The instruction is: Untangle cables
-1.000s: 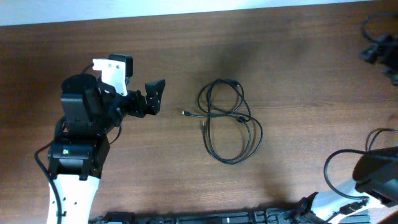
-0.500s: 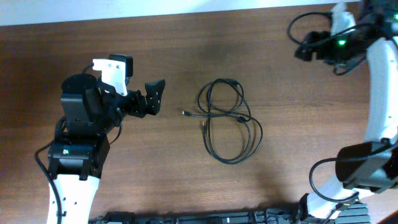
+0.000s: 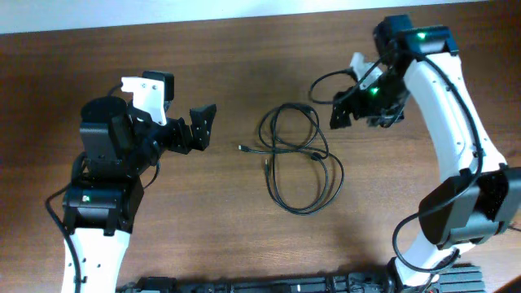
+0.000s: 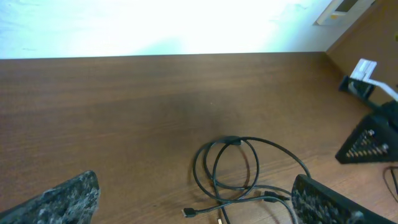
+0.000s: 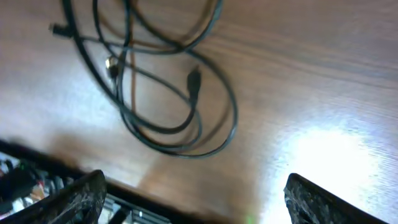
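Note:
The cables [image 3: 316, 155] lie as thin black loops crossing one another in the middle of the brown table, with small plug ends pointing left. My left gripper [image 3: 205, 129] hovers to their left, open and holding nothing. My right gripper [image 3: 343, 112] hangs just off the upper right of the loops, also open and holding nothing. In the left wrist view the cables [image 4: 230, 140] lie ahead between the spread fingers [image 4: 68, 199]. The right wrist view, blurred, shows the cables [image 5: 194, 78] beyond its wide-apart fingers [image 5: 317, 199].
A black strip [image 3: 285, 285] runs along the table's near edge. A pale wall borders the far edge [image 3: 244, 8]. The right arm's white links [image 3: 452, 98] arch over the table's right side. The right arm's end [image 4: 367, 143] shows in the left wrist view.
The right arm has swung in from the far right corner to just right of the cables, its jaws opening a little wider. The left arm and the cables have not moved.

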You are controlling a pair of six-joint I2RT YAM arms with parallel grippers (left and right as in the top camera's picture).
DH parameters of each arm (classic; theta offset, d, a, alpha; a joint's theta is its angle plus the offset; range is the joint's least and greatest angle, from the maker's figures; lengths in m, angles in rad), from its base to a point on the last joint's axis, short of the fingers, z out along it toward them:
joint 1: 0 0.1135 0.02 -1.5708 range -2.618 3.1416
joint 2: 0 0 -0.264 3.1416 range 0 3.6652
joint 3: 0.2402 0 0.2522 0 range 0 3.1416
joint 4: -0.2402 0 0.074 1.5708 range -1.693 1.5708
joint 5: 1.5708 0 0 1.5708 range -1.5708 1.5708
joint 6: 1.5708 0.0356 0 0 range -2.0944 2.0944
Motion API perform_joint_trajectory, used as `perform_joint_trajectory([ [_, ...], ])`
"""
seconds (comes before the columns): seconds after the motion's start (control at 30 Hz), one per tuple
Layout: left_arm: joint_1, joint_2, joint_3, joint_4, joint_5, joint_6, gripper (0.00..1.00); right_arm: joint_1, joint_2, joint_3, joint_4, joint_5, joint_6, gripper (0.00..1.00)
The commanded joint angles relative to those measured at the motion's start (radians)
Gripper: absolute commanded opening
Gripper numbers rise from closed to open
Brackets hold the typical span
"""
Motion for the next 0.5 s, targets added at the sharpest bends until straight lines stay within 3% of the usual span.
perform_joint_trajectory([
  [0.0,0.004,-0.006,0.000,0.002,-0.007,-0.008,0.99,0.085,-0.044,-0.006,-0.006,0.005,-0.034,0.91],
  [0.2,0.004,-0.006,0.000,0.002,-0.007,-0.008,0.99,0.229,-0.055,-0.007,0.032,0.009,-0.150,0.91],
  [0.47,0.004,-0.006,0.000,0.002,-0.007,-0.008,0.99,0.281,-0.037,-0.010,0.114,0.008,-0.175,0.91],
])
